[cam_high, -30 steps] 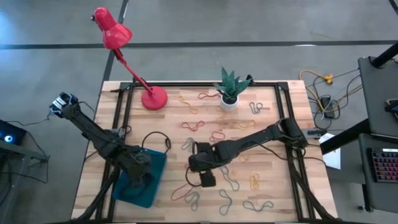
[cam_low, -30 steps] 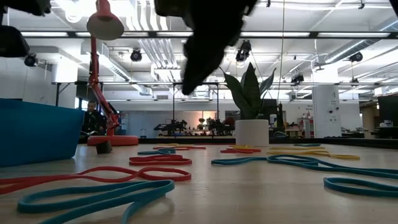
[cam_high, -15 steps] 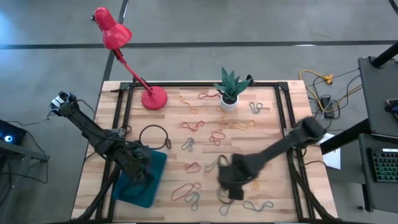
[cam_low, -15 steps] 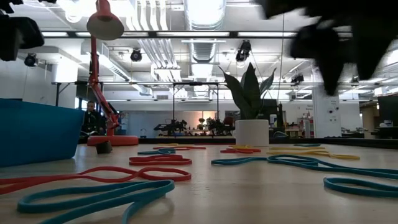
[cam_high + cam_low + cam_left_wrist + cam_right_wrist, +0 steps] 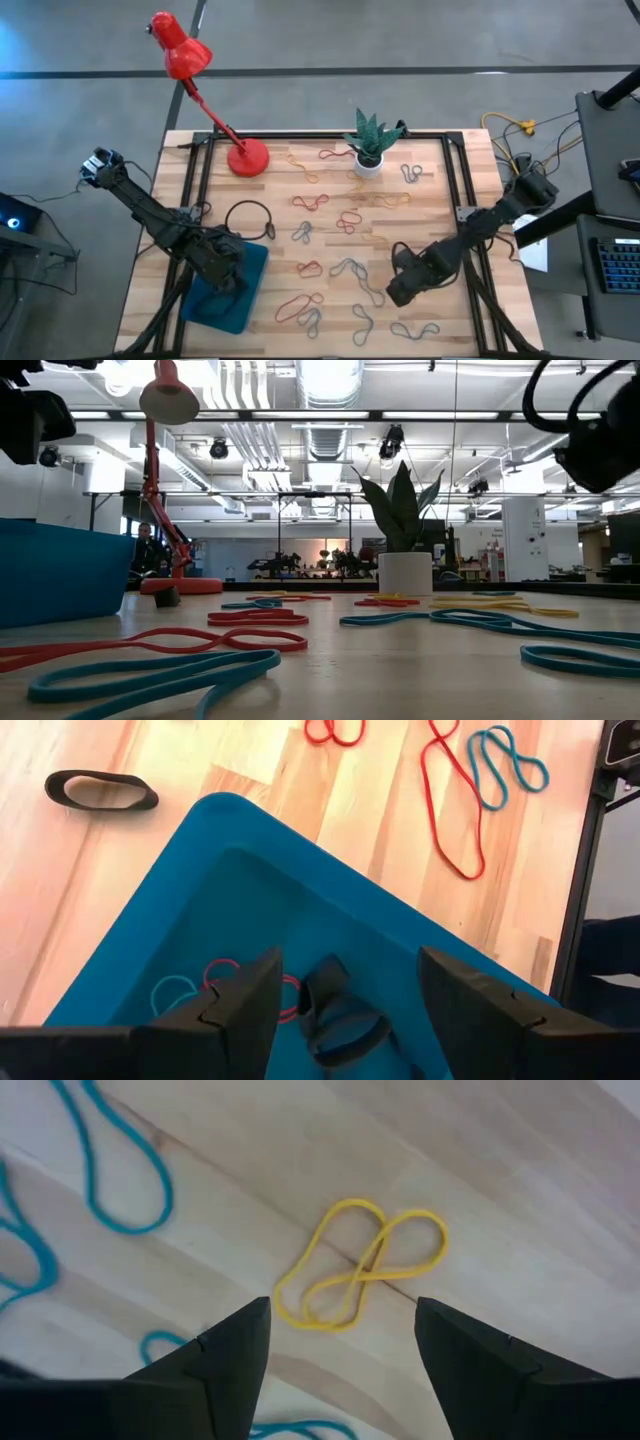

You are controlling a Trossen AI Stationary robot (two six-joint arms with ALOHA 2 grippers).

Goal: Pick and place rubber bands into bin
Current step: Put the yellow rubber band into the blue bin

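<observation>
Fingers apart, the right hand [image 5: 340, 1365] hovers over a twisted yellow rubber band [image 5: 358, 1277] on the pale wooden desk [image 5: 440, 215]; the left hand [image 5: 345, 1010], also spread and empty, hangs above the shallow teal-blue plastic bin [image 5: 200, 910], where red, blue and dark bands [image 5: 330, 1015] lie.

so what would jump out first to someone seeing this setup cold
Probably the red desk lamp leaning over the table's far left corner, and the coloured rubber bands strewn across the wooden table. Next, the teal bin near the front left, under the left claw, with a few bands already inside.
</observation>
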